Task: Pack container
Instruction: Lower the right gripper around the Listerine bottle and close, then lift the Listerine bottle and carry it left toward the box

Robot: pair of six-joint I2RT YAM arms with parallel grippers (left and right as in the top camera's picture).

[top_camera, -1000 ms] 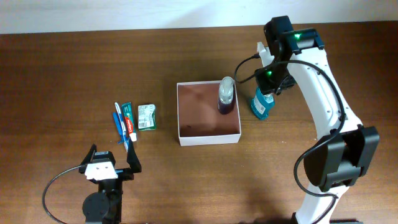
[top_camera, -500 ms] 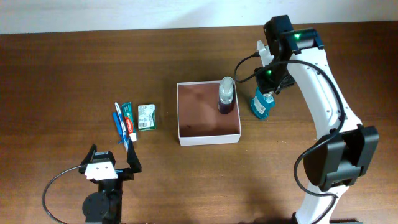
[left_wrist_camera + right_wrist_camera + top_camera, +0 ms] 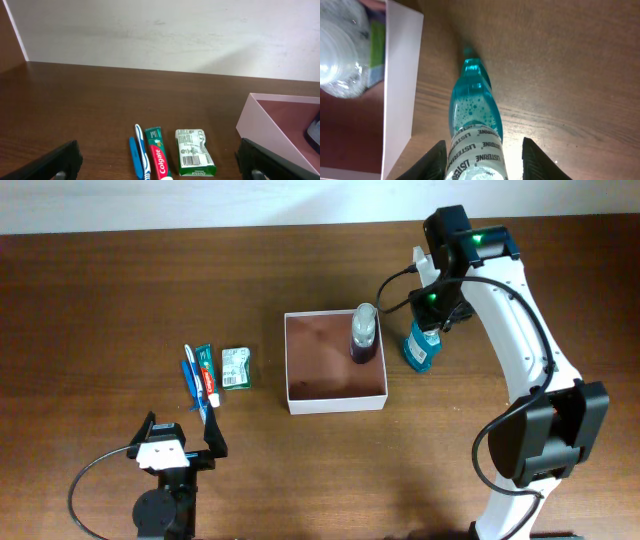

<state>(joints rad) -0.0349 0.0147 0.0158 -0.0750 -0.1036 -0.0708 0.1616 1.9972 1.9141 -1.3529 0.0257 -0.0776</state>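
the container sits near the middle of the table, mouth up and flat on its base. it is square, so it has no real long axis; its walls run in line with the table's edges. a clear bottle with dark liquid stands upright in its far right corner, and the rest of the reddish floor is bare

just beside the right wall stands a blue mouthwash bottle, on the table outside the box. in the right wrist view only a narrow strip of wood parts this bottle from the white wall. bare wood lies in front of the container and on its left, up to a green-and-white packet. next to the packet lie a toothpaste tube and a toothbrush, side by side, pointing toward the far edge where the table meets a pale wall

the right gripper is over the mouthwash bottle, its fingers astride the upper part at a narrow spread. one finger lies close against the label while a bright gap shows on the other side, so i cannot tell whether it truly clamps

the left gripper is at the near left, well apart from the box, jaws spread wide and holding nothing
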